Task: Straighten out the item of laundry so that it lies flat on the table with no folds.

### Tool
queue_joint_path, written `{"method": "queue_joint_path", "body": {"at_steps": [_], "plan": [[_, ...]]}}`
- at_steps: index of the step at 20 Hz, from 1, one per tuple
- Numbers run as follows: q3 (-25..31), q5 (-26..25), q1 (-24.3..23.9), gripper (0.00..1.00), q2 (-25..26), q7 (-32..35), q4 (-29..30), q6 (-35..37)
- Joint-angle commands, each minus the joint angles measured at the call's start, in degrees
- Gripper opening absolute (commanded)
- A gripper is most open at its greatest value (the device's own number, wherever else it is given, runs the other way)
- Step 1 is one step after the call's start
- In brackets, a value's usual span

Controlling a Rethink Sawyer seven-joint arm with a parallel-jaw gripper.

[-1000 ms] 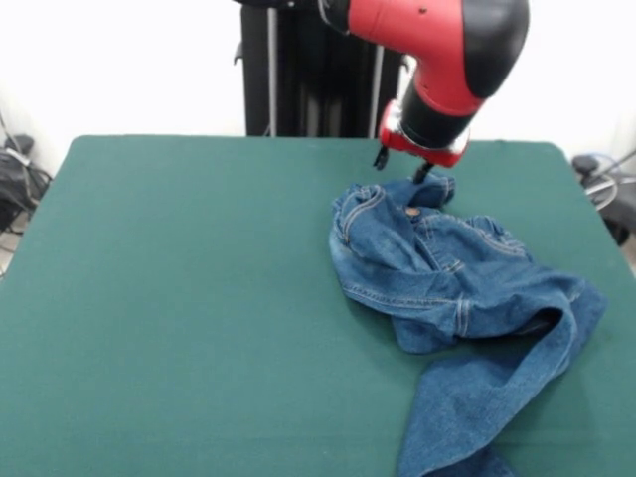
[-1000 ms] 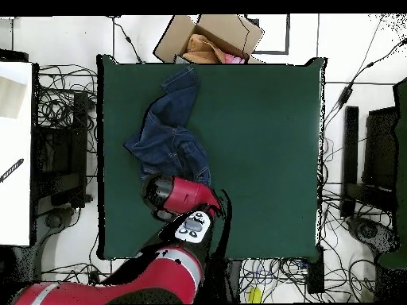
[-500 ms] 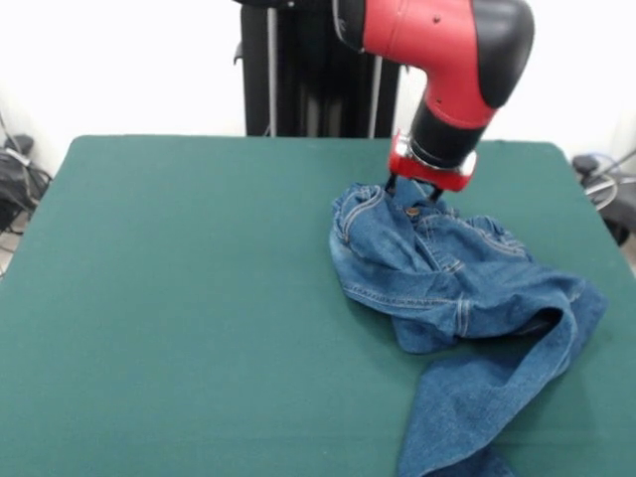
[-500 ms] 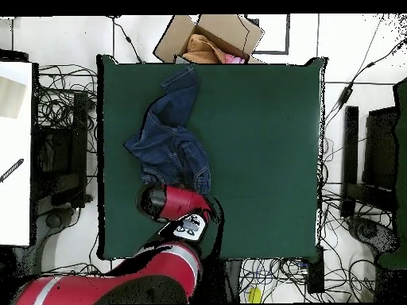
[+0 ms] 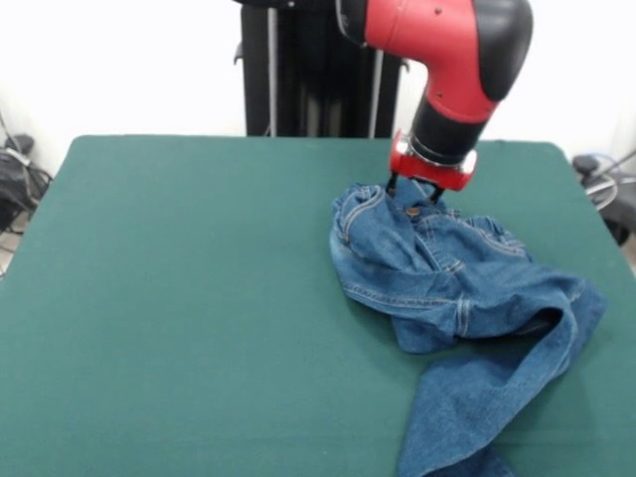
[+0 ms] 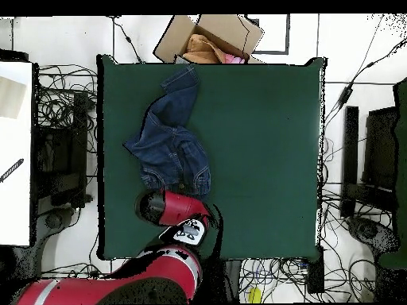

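The item of laundry (image 5: pixel 452 298), a pair of small blue jeans, lies crumpled on the right half of the green table (image 5: pixel 189 298), one leg trailing off toward the near edge. My gripper (image 5: pixel 412 187) is down at the jeans' far end, right at the waistband by the metal button (image 5: pixel 411 211). Its fingers (image 5: pixel 391 183) stand apart on either side of the waistband fabric, open. In the overhead view the jeans (image 6: pixel 169 135) lie on the table's (image 6: pixel 262 159) left side, and the red arm (image 6: pixel 176 208) covers the gripper.
A cardboard box (image 6: pixel 211 36) holding cloth sits just beyond the table's top edge in the overhead view. Cables and equipment lie on the floor around the table. A white surface (image 6: pixel 16 151) stands at the left.
The gripper has come down from just above the waistband onto it and shifted slightly right in the front view. In the last half second it barely moved. The jeans keep their shape.
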Motion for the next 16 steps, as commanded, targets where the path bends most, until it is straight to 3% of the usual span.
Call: {"method": "queue_joint_path", "body": {"at_steps": [1, 10, 11, 16], "plan": [[8.4, 4.2, -0.9, 1.0, 5.2, 16.1, 1.7, -7.5], [2.0, 5.3, 5.4, 1.0, 7.1, 18.9, -0.2, -9.2], [1.8, 6.2, 5.8, 0.0, 7.2, 19.4, 0.0, -9.5], [-0.7, 8.6, 8.7, 0.0, 7.7, 20.7, -0.3, -9.7]]}}
